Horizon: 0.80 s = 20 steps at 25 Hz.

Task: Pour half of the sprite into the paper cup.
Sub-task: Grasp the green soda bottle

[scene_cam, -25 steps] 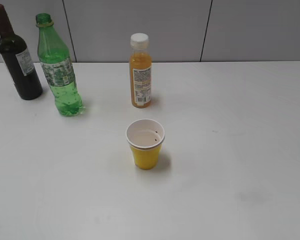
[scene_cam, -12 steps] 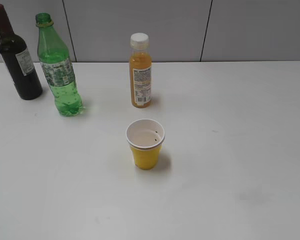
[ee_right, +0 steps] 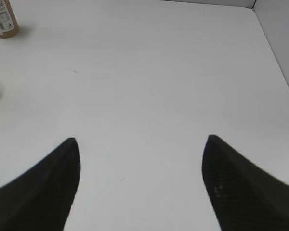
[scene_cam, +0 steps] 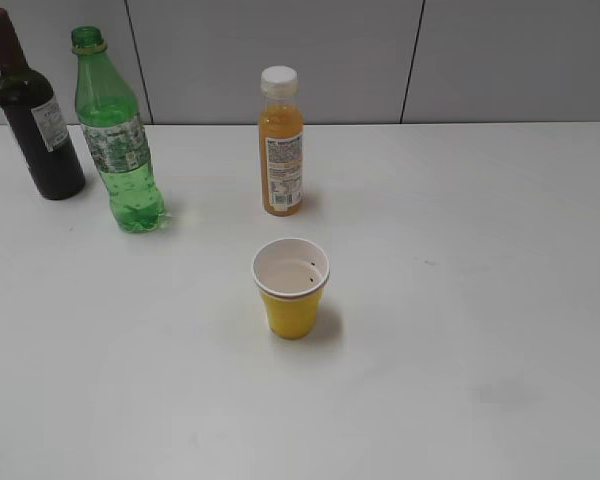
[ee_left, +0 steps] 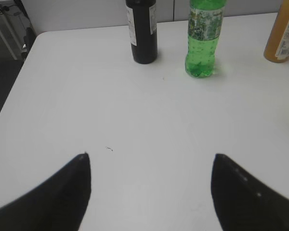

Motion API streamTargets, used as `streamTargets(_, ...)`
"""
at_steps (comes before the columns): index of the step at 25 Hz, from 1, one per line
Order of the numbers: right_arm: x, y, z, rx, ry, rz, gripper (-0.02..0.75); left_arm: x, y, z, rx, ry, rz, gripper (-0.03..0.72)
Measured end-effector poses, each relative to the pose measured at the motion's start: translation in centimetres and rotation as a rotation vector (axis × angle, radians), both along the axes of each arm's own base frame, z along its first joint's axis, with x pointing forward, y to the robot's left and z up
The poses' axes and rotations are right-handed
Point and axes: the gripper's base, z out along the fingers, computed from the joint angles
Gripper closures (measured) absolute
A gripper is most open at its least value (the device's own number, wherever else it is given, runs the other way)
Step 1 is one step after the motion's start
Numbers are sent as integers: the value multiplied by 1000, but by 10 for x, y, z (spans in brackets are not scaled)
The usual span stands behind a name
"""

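change: none vs a sec ago, nothing moved, so task not begun | sprite [scene_cam: 119, 140] upright at far left of table [scene_cam: 460, 330], by wine btl [scene_cam: 32, 110], capped | paper cup [scene_cam: 291, 288] centre, looks empty, well apart | left gripper [ee_left: 151, 166] & right gripper [ee_right: 140, 151] spread wide, holding nothing, over bare table

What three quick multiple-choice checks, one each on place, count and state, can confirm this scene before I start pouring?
1. The sprite stands:
A. right of the juice bottle
B. between the wine bottle and the juice bottle
C. inside the paper cup

2. Bottles on the table:
A. two
B. three
C. four

3. The left end effector is:
A. open, holding nothing
B. closed on the sprite
C. closed on the cup

Answers: 1 B, green bottle sits between dark and orange ones. 2 B, three stand upright. 3 A, fingers spread over bare table.
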Motion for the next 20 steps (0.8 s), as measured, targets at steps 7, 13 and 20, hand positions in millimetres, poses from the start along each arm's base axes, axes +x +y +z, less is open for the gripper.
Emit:
streamTargets(7,0,0,0,0,0,0,146,0,0,0,0,0,0,99)
streamTargets(13,0,0,0,0,0,0,146,0,0,0,0,0,0,99)
streamTargets(20,0,0,0,0,1,0,146,0,-1,0,-7,0,-4,99)
